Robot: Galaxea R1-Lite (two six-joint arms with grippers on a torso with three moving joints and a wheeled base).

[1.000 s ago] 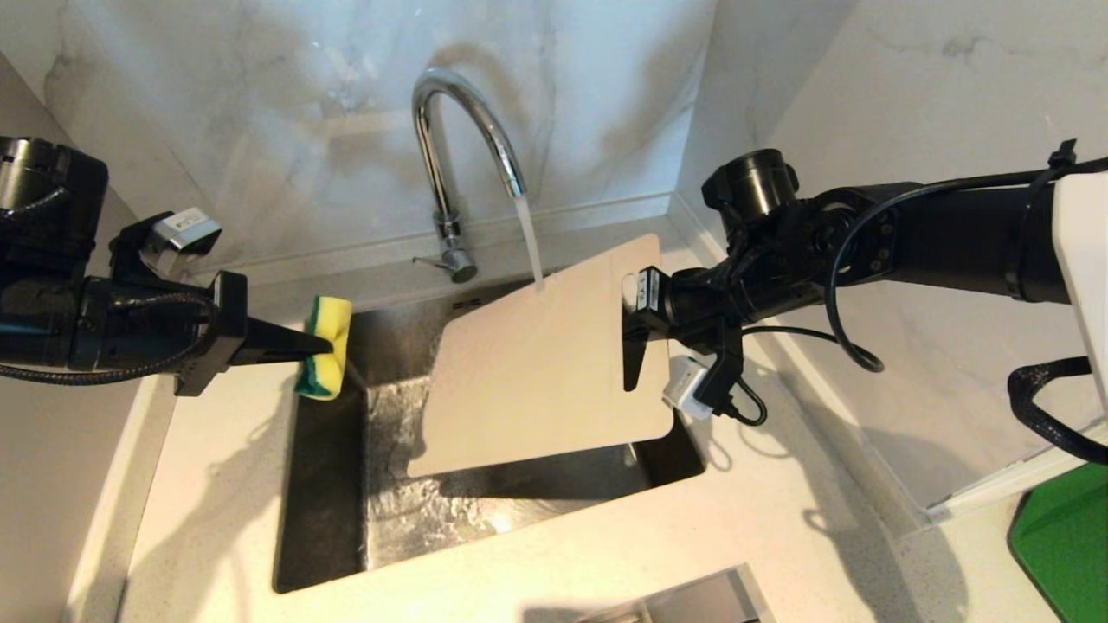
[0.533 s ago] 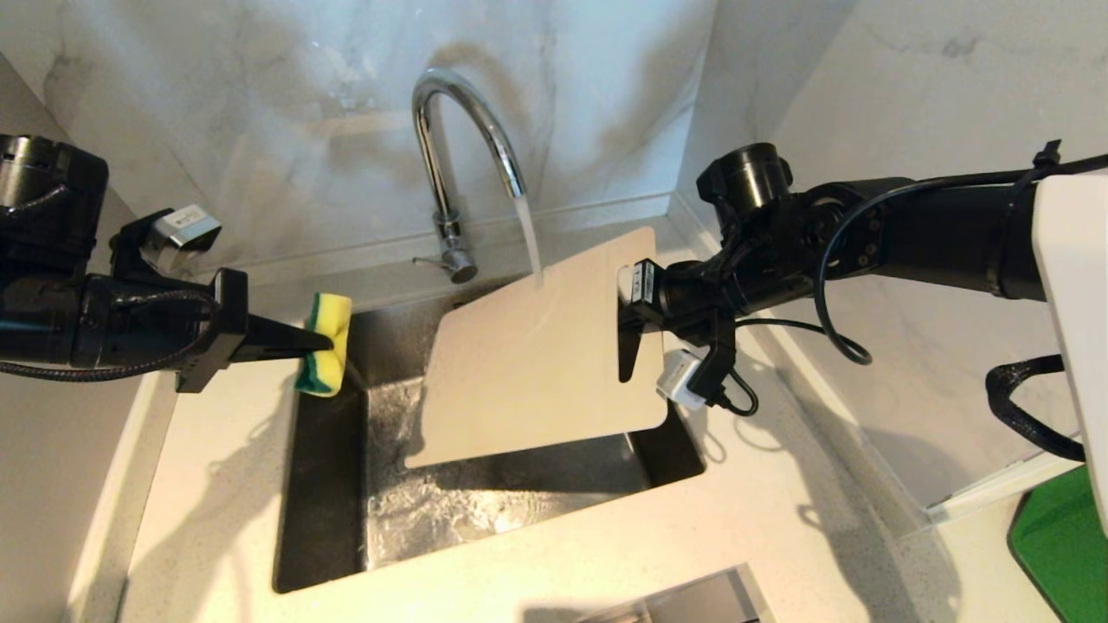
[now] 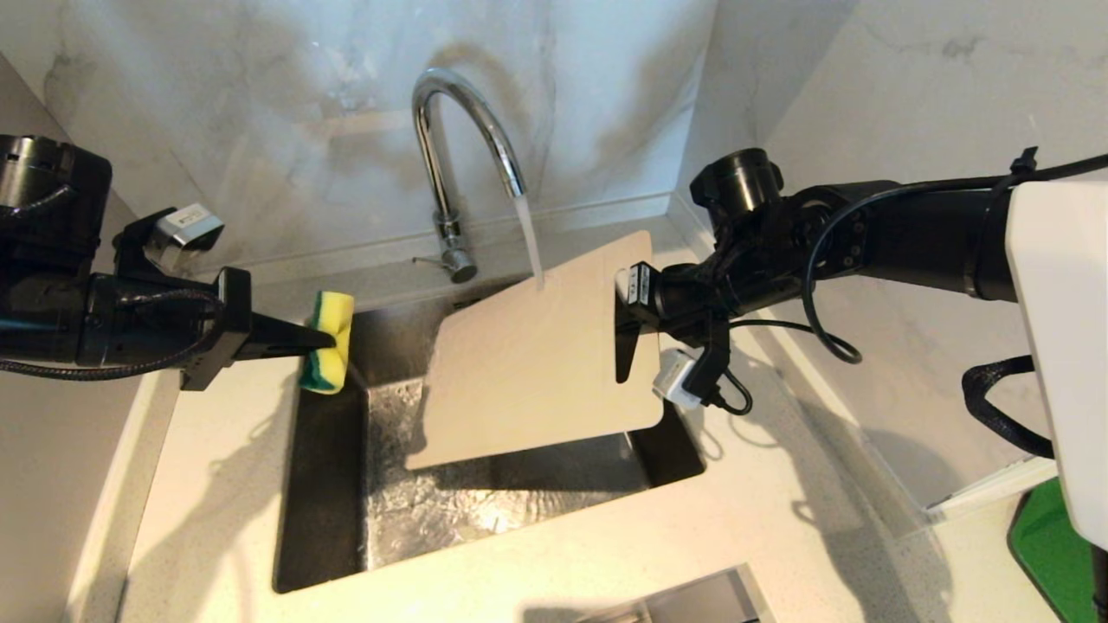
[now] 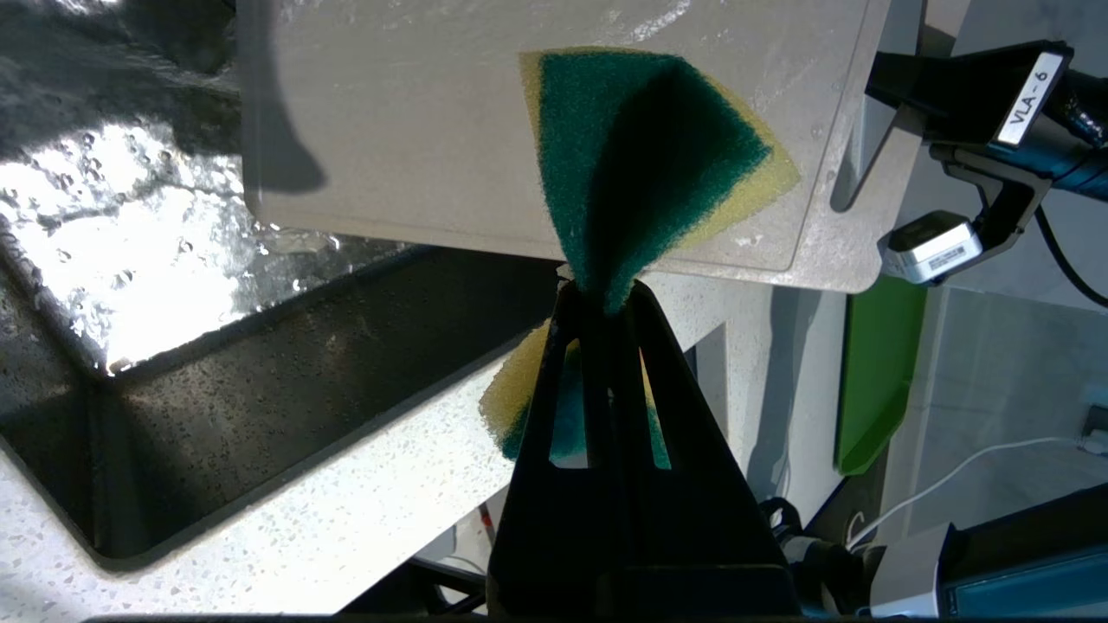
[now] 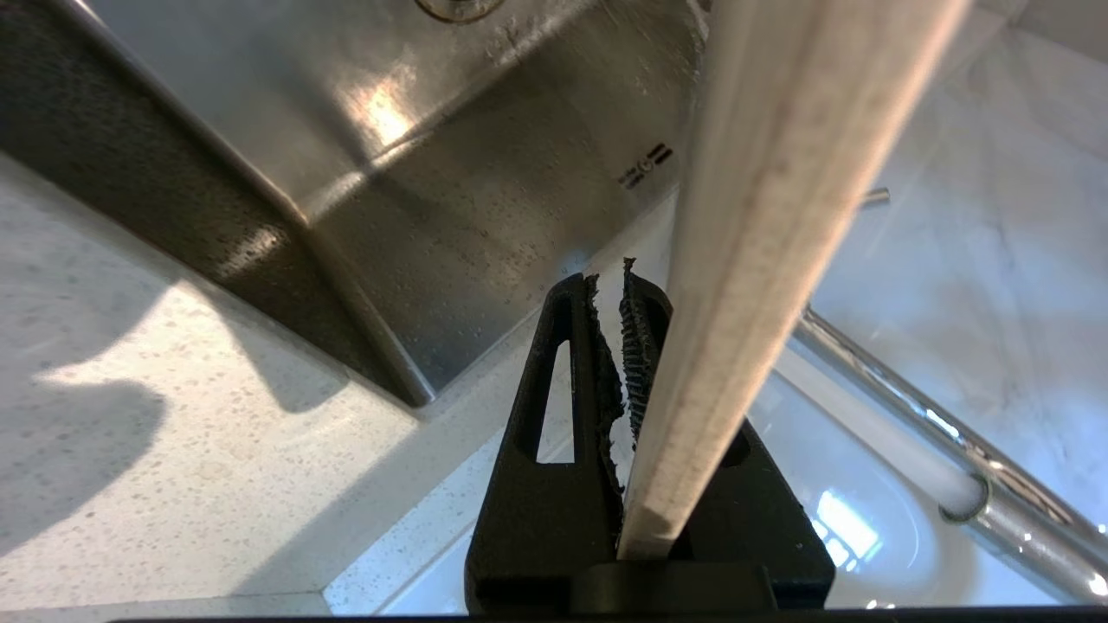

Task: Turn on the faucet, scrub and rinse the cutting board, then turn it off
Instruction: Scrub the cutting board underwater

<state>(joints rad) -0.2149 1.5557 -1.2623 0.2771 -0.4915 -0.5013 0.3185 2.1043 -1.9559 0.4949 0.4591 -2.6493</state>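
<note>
Water runs from the chrome faucet (image 3: 459, 130) onto the far edge of the cream cutting board (image 3: 528, 363). The board is held tilted over the steel sink (image 3: 329, 484). My right gripper (image 3: 623, 368) is shut on the board's right end, beside its slot handle. In the right wrist view the board's edge (image 5: 779, 216) sits between that gripper's (image 5: 625, 285) fingers. My left gripper (image 3: 331, 342) is shut on a yellow-green sponge (image 3: 327, 342) over the sink's left rim, apart from the board. In the left wrist view the sponge (image 4: 640, 156) fans out ahead of that gripper (image 4: 603, 298).
The pale speckled counter (image 3: 216, 484) surrounds the sink, with marble walls behind and to the right. The faucet's side lever (image 3: 428, 260) points left. A green object (image 3: 1060, 545) lies at the lower right. A metal edge (image 3: 684, 601) shows at the bottom.
My right arm has shifted a little to the left with the board, so the board sits slightly further left under the stream. The left gripper and sponge have stayed put.
</note>
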